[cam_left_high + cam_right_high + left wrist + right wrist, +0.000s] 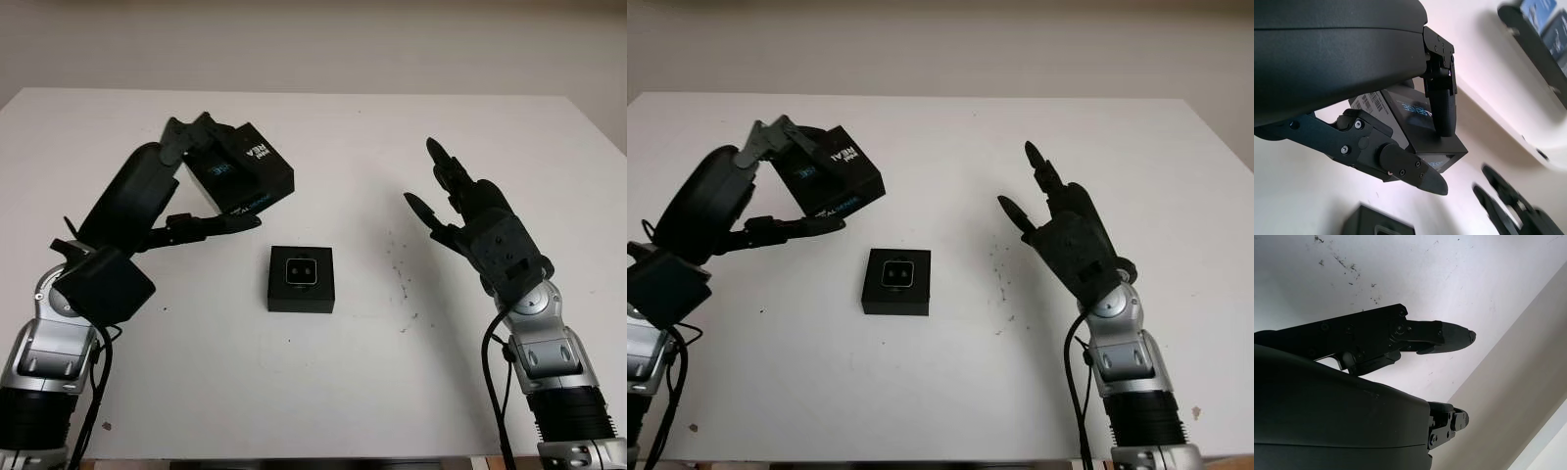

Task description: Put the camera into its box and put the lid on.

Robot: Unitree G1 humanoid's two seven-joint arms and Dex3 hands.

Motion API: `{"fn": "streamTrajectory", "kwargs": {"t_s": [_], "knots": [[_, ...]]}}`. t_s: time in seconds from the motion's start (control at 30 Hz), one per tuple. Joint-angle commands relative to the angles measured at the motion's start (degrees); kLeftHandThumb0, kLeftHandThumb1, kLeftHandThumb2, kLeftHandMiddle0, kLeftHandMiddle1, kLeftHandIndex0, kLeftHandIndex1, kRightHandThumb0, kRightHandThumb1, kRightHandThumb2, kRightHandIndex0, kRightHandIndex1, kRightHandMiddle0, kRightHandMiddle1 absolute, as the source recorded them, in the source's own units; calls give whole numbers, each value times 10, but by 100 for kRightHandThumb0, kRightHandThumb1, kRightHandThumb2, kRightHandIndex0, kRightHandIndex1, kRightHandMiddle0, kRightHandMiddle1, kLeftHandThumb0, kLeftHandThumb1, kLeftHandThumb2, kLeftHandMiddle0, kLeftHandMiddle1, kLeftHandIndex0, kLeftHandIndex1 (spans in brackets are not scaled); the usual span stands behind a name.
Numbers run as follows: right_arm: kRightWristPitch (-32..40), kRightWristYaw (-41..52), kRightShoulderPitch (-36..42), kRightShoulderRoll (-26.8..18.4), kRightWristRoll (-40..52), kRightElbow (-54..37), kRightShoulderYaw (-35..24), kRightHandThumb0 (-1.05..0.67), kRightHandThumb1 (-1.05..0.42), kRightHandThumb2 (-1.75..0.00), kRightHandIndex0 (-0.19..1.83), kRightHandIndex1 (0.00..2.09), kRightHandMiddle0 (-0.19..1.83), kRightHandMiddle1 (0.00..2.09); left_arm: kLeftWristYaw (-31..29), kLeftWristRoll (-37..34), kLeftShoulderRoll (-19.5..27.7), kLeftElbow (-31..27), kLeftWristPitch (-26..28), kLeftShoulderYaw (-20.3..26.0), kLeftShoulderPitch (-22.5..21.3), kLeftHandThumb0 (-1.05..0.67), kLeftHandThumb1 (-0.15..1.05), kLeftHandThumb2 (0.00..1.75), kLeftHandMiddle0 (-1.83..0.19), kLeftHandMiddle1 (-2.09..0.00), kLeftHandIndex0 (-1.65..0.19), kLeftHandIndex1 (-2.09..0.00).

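So the left hand [201, 176] has the lid [240, 168] pinched and lifted off the table [392, 147], tilted, up and to the left of the box [302, 279]. The box sits open mid-table with the camera [301, 273] already nested in it, lens side up. The left wrist view gets what the head cam can't: a finger [1442, 105] pressed across the lid's printed face, a barcode label on one side, and the thumb under the lower edge. A corner of the box peeks in at that picture's edge too. The right hand [460, 211] is open, holding nothing, raised over the table's right side well clear of the box. Its wrist view adds dark specks [1344, 262] on the tabletop.
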Motion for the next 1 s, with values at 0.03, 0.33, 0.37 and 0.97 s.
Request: {"fn": "streamTrajectory", "kwargs": {"t_s": [0.03, 0.33, 0.37, 0.97], "knots": [[-7, -2, 3, 1, 2, -6, -3, -54, -105, -39, 15, 7, 11, 6, -20, -6, -15, 13, -18, -18, -25, -11, 105, 24, -21, -189, -23, -171], [4, -6, 6, 4, 0, -12, -3, -54, -105, -39, 16, 7, 12, 6, -53, 14, -41, 74, -70, -61, -63, -11, 104, 23, -27, -197, -26, -181], [6, -6, 6, 5, 0, -13, -4, -54, -105, -38, 16, 7, 12, 6, -57, 14, -46, 83, -74, -66, -67, -12, 104, 24, -26, -201, -25, -183], [5, 4, 5, 1, 6, -12, -7, -54, -105, -40, 13, 5, 10, 5, -102, 24, -61, 127, -113, -94, -75, -9, 90, 58, -29, -209, -24, -199]]}}
